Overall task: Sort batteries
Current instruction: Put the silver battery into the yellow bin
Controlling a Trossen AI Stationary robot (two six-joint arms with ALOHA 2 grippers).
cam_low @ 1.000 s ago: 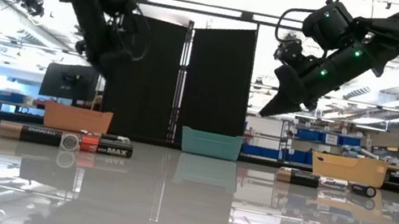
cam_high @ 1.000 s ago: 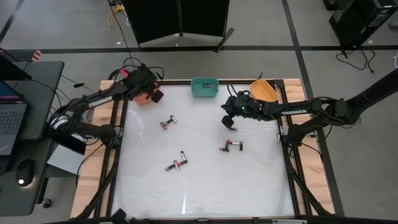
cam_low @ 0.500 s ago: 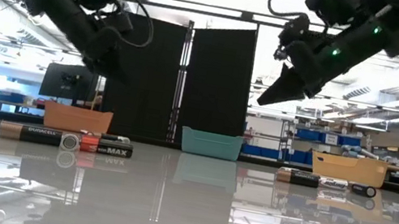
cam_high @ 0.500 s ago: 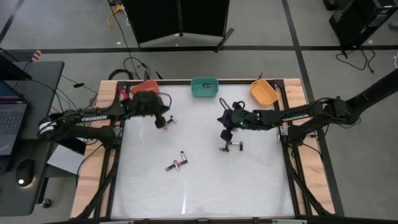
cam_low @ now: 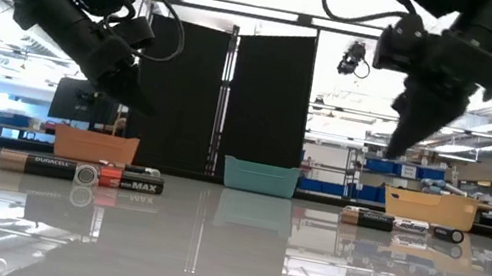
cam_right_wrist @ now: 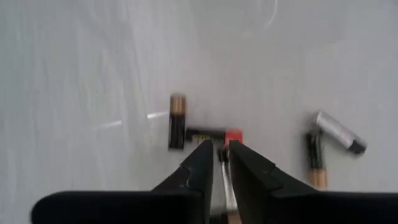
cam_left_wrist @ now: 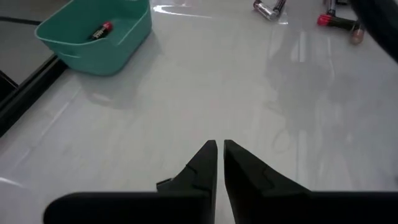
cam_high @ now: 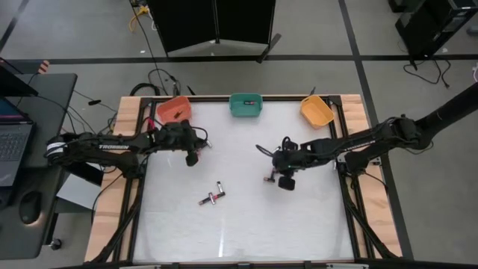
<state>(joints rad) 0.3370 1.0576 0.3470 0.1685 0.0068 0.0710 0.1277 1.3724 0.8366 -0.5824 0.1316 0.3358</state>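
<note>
Small batteries lie flat on the white table in groups. One group (cam_high: 213, 197) is near the middle; it is the dark and red pair (cam_low: 83, 171) in the low view. Another group (cam_high: 274, 176) lies right of centre (cam_low: 403, 225). My right gripper (cam_high: 284, 180) hovers above that group (cam_right_wrist: 214, 134), with only a slit between its fingers (cam_right_wrist: 221, 149). My left gripper (cam_high: 193, 155) hangs above the table left of centre (cam_low: 135, 103) and is shut (cam_left_wrist: 220, 146). It covers the spot beneath it. A battery (cam_left_wrist: 99, 30) lies inside the teal bin.
Three bins stand along the far edge: orange (cam_high: 173, 110), teal (cam_high: 245, 104) and yellow (cam_high: 317, 110). A silvery battery (cam_right_wrist: 336, 132) and a dark one (cam_right_wrist: 314, 159) lie off to one side in the right wrist view. The nearest strip of the table is bare white.
My left gripper has come away from the orange bin, moving toward the near edge and right and dropping lower over the table. My right gripper has travelled from the far middle toward the near edge, over the batteries right of centre, and its fingers have turned to point more steeply down.
</note>
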